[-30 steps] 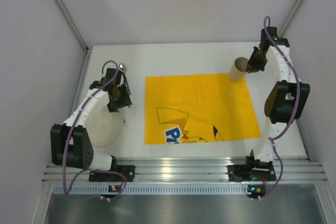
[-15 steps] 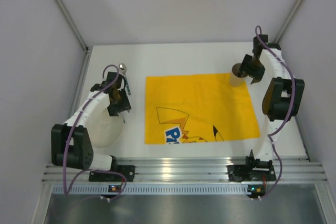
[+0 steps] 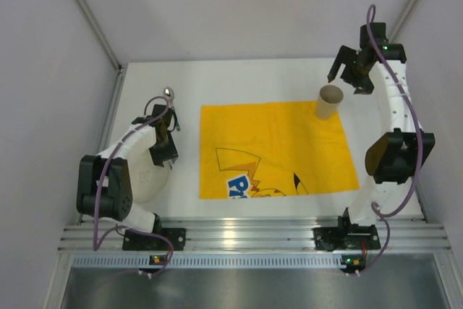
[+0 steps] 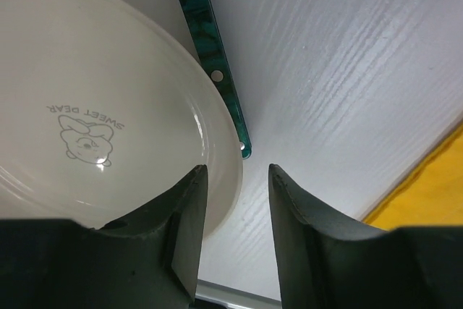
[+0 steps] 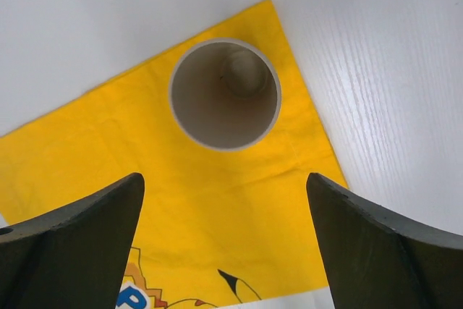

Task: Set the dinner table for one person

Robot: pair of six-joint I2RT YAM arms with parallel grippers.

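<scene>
White dinner table (image 3: 239,81), grey walls (image 3: 239,5), yellow mat (image 3: 275,150). Right gripper (image 3: 349,79) splayed wide over cup (image 3: 330,100); left gripper (image 4: 236,179) narrow, straddling plate (image 4: 94,92) rim.

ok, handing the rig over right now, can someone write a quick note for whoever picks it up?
Right gripper: jaws wide open, above the cup, holding nothing.
Left gripper: jaws part open over the rim of the plate, not clamped on it.
The cup stands upright on the far right corner of the yellow mat. The plate lies on the table left of the mat, with the green-handled utensil alongside it.
Done: cup placed. Left to do: plate onto the mat, utensil beside it.
</scene>
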